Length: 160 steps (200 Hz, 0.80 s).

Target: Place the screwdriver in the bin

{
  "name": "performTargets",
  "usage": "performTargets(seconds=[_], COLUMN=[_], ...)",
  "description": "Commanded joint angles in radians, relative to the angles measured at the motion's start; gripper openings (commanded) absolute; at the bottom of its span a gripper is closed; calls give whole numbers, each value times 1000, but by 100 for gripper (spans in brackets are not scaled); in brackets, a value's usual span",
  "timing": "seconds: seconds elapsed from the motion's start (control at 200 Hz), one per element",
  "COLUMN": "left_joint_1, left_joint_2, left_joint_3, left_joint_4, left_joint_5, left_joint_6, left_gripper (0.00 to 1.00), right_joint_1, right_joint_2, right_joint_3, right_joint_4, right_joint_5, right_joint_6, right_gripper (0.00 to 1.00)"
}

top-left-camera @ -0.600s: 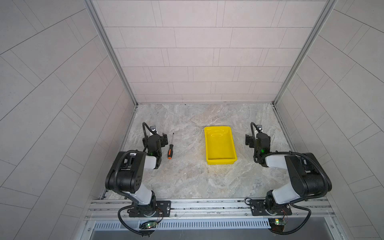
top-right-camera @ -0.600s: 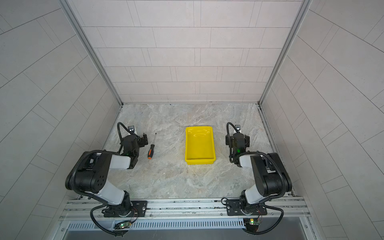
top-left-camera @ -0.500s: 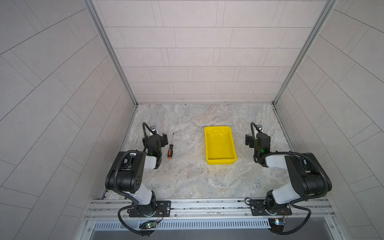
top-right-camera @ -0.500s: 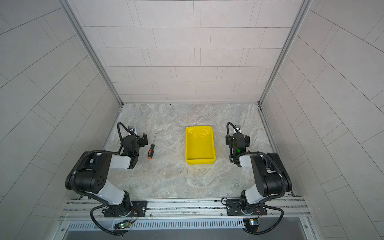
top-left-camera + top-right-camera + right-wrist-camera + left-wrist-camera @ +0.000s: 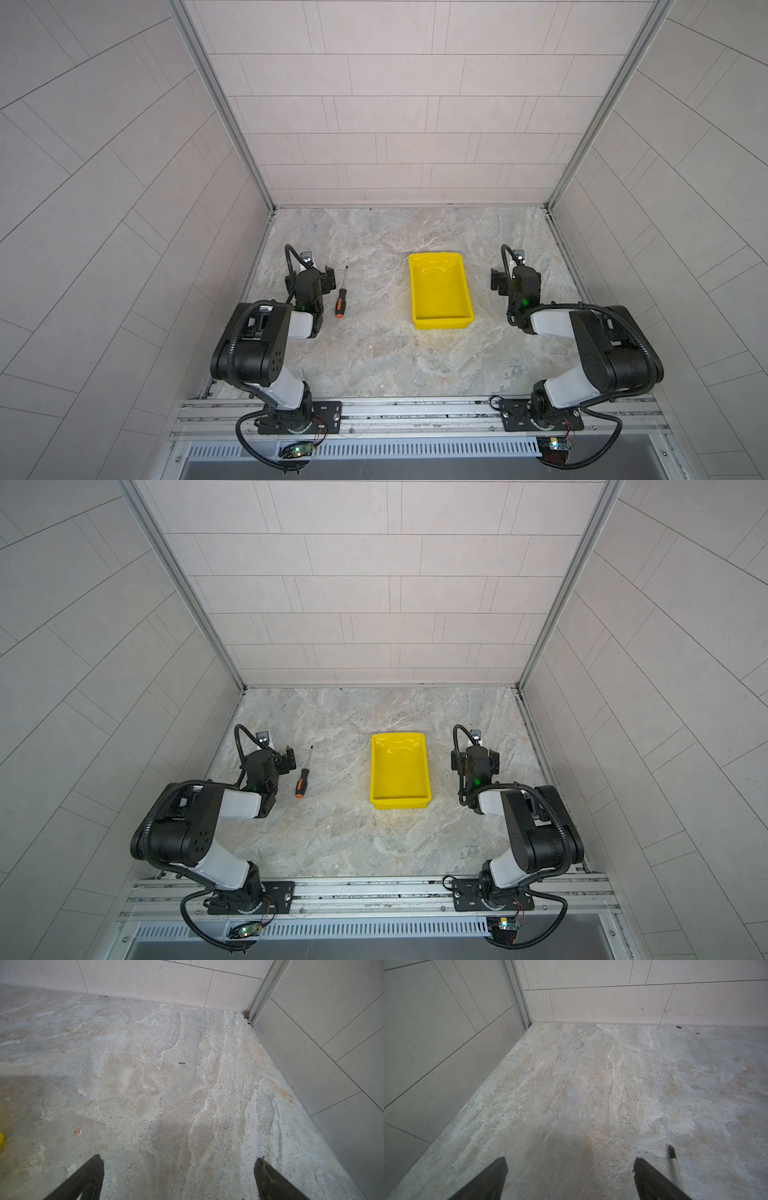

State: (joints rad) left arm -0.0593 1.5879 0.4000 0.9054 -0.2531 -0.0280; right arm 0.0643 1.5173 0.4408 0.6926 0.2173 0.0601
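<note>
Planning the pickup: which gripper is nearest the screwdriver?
The left gripper: the screwdriver lies just beside its open jaws, whereas the right gripper sits on the far side of the yellow bin.

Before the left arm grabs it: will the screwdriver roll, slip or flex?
The screwdriver is likely stiff: thin metal shaft, thick handle. Lying flat on the table, round-looking, it may roll sideways if nudged. Pinched by the shaft it would probably tip handle-down; the handle seems the safer grip.

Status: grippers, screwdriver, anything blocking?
Left gripper open, empty. Right gripper open, empty. Screwdriver flat on table beside left gripper. Nothing between it and bin.
</note>
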Motion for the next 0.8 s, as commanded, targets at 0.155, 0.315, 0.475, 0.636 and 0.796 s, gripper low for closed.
performTargets(seconds=[0.155,0.315,0.475,0.636,0.796], left_joint_1=[8,10,5,-5,-4], left_joint_2=[-2,-5,-103,-459,-607], left_joint_3=[-101,-137,-153,10,310], left_joint_4=[224,257,204,-466,-1119], left_joint_5=[-65,-102,-79,-69,-27], left_joint_6=[-34,-46,-32,-144,-269], left_gripper=[100,100,100,100,100], right_joint_1=[-1,-3,-3,-4,-2], right_joint_2=[-5,-6,-6,-9,-67], right_joint_3=[-1,-1,-1,-3,66], right_joint_4=[16,16,17,19,-163], right_joint_5=[13,10,10,12,82], right_joint_6=[-2,-3,-3,-2,26], right_gripper=[100,100,100,100,100])
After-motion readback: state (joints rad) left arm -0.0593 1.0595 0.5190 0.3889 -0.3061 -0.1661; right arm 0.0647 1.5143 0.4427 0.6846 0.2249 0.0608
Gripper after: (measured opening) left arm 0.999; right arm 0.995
